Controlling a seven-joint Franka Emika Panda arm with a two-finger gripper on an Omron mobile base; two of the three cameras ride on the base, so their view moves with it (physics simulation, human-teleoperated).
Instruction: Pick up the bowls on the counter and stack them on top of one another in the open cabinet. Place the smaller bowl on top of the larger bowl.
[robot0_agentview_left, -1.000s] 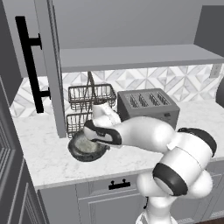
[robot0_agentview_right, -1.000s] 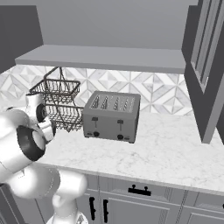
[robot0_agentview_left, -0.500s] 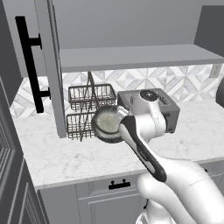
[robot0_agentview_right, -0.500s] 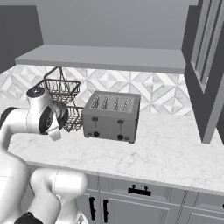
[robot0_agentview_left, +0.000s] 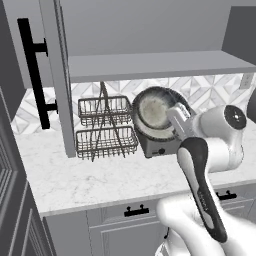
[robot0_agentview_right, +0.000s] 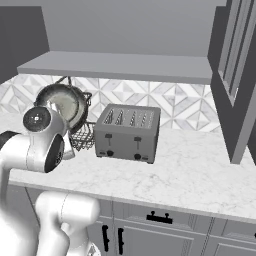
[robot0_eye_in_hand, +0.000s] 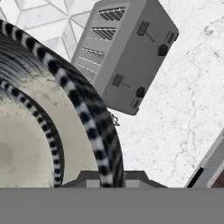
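Note:
My gripper (robot0_agentview_left: 176, 119) is shut on the rim of a dark grey bowl (robot0_agentview_left: 154, 114) with a pale speckled inside. The bowl hangs in the air, tipped on edge, in front of the toaster and just below the open cabinet's shelf (robot0_agentview_left: 150, 65). From the right I see the bowl (robot0_agentview_right: 62, 102) above the white hand. In the hand view the bowl (robot0_eye_in_hand: 43, 131) is close up, its striped rim pinched at the gripper (robot0_eye_in_hand: 107, 178). A second striped ring lies inside it; whether that is the other bowl I cannot tell. The counter (robot0_agentview_left: 100, 180) carries no other bowl in sight.
A two-tier wire basket rack (robot0_agentview_left: 105, 125) stands at the back left. The grey toaster (robot0_agentview_right: 127, 132) sits behind the bowl. The cabinet door (robot0_agentview_left: 55, 75) with its black bar handle (robot0_agentview_left: 35, 70) stands open on the left. Another wall cabinet (robot0_agentview_right: 235, 75) hangs at the right.
The gripper has lifted the bowl off the counter in front of the baskets, up and to the right, to just under the shelf. The bowl has tipped from flat to on edge.

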